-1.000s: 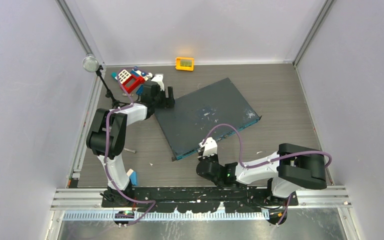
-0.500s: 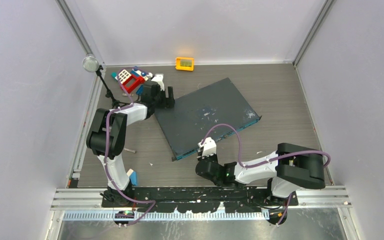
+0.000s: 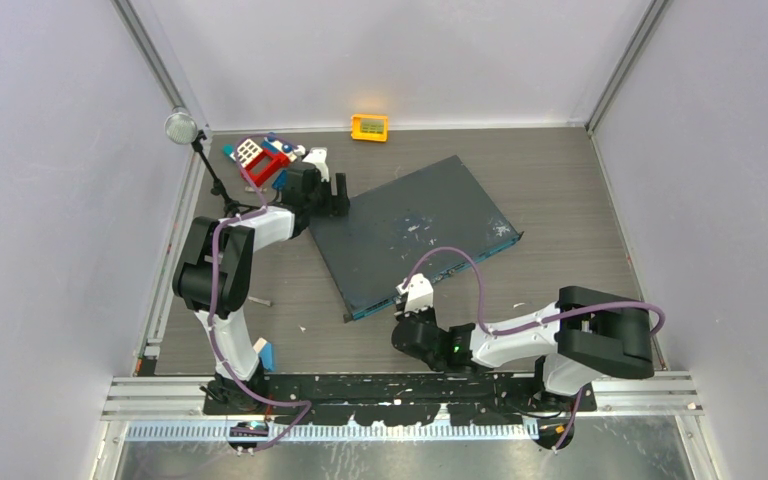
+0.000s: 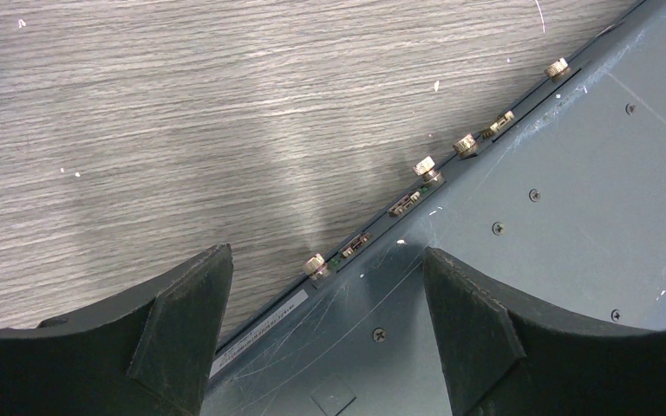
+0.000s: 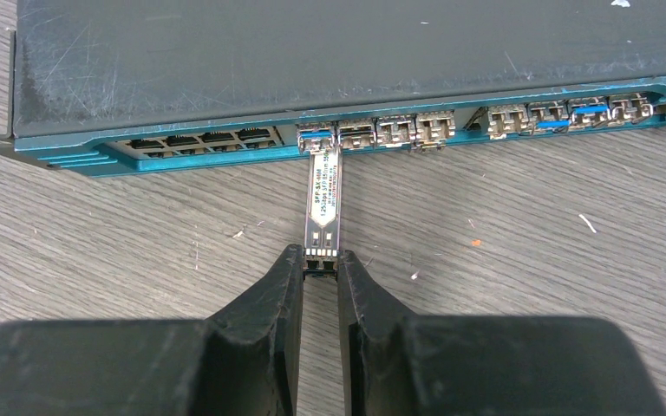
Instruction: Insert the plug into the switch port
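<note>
The switch is a flat dark-grey box (image 3: 415,230) with a teal front face (image 5: 225,156) carrying a row of ports. The plug (image 5: 323,204), a slim silver module with a printed label, lies flat with its far end at a port (image 5: 316,136) left of the row's middle. My right gripper (image 5: 319,260) is shut on the plug's near end. It shows in the top view (image 3: 412,300) at the box's front edge. My left gripper (image 4: 325,295) is open over the box's rear corner (image 4: 520,225), one finger over the table, the other over the lid.
A small orange-yellow box (image 3: 369,127) sits at the back wall. A red, white and blue toy pile (image 3: 260,158) lies behind the left gripper. A lamp on a stand (image 3: 182,127) is at the left. Brass thumbscrews (image 4: 425,166) line the box's rear edge.
The right gripper has stayed in place at the front edge with the plug. The left arm has not moved.
</note>
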